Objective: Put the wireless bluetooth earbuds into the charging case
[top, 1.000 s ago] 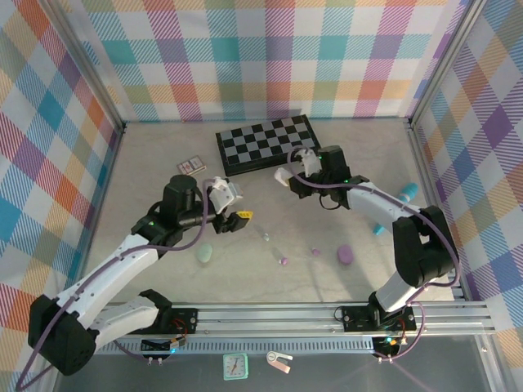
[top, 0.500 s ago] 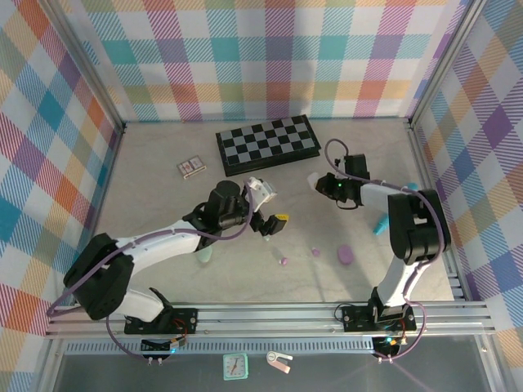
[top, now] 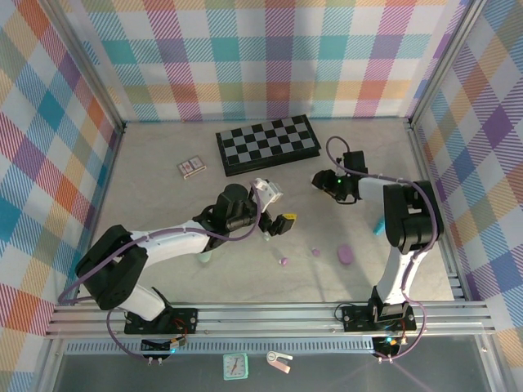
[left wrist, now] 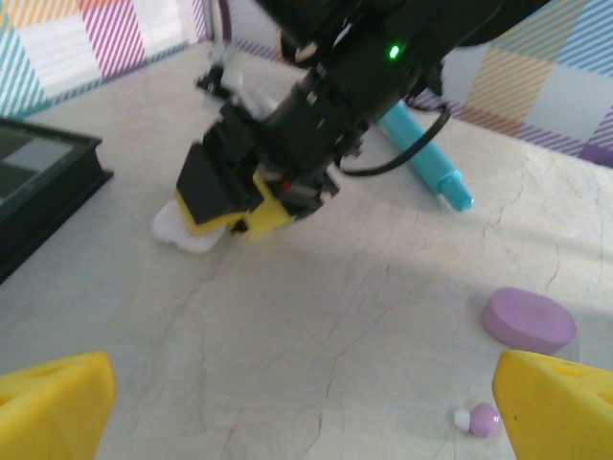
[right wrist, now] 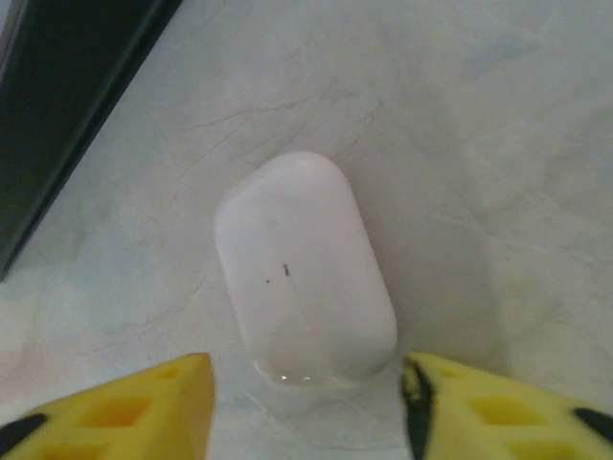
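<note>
A closed white charging case lies flat on the table. My right gripper is open, and its yellow fingertips flank the case's near end with a gap on each side. From above, that right gripper sits over the white case just off the chessboard's right corner. My left gripper is open and empty, high over bare table. A lilac earbud lies by its right fingertip. Two lilac earbuds lie near a lilac case.
A black chessboard stands at the back. A small card pack lies to its left. A mint case sits beside the left arm. A teal pen lies to the right, beside the right arm.
My right gripper came down to the right and opened, leaving the white case on the table. My left gripper opened wide and reached further right toward the middle.
</note>
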`<state>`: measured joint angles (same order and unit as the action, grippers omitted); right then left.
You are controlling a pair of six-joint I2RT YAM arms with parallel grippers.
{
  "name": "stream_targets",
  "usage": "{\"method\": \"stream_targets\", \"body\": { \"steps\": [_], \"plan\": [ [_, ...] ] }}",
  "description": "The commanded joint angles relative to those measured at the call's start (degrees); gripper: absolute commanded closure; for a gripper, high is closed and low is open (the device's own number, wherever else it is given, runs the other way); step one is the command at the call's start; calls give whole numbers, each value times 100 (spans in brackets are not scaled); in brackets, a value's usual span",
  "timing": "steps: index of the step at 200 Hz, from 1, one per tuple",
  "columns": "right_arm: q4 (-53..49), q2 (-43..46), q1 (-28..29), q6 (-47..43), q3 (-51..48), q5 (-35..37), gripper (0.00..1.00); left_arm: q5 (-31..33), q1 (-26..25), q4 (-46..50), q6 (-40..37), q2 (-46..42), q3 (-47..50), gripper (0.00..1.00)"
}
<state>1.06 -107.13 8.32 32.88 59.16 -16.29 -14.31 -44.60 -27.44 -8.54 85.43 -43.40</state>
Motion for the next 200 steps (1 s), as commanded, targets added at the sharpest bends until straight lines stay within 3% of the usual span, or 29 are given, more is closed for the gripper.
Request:
{"method": "stream_targets", "body": {
  "steps": [1, 37, 63, 96, 137, 173, 200],
  "plan": [
    [-294, 666, -49, -344, -183, 485, 36, 452, -37, 960, 87, -358, -195, 0],
    [-445, 1595, -47, -931, -561, 518, 15, 1491, 5, 2041, 353, -864, -83, 0],
    [-735, 2305, -28, -1103, -859, 523, 6, 2066, 184, 2847, 762, -956, -227, 0],
    [-2106, 3275, -7, -993, -1073, 769, 7, 2121, 483, 3603, 1097, -975, -413, 0],
    [-3824, 4308, 600, -787, -1473, 1622, 7, 1843, 514, 3013, 1095, -1054, -222, 0],
    [-4541, 4431, 1398, 125, -1935, 2234, 8, 1548, 514, 2828, 1048, -847, -339, 0],
    [-4548, 4181, 1569, 397, -2215, 2299, 12, 1446, 513, 2762, 1001, -771, -370, 0]
  ]
}}
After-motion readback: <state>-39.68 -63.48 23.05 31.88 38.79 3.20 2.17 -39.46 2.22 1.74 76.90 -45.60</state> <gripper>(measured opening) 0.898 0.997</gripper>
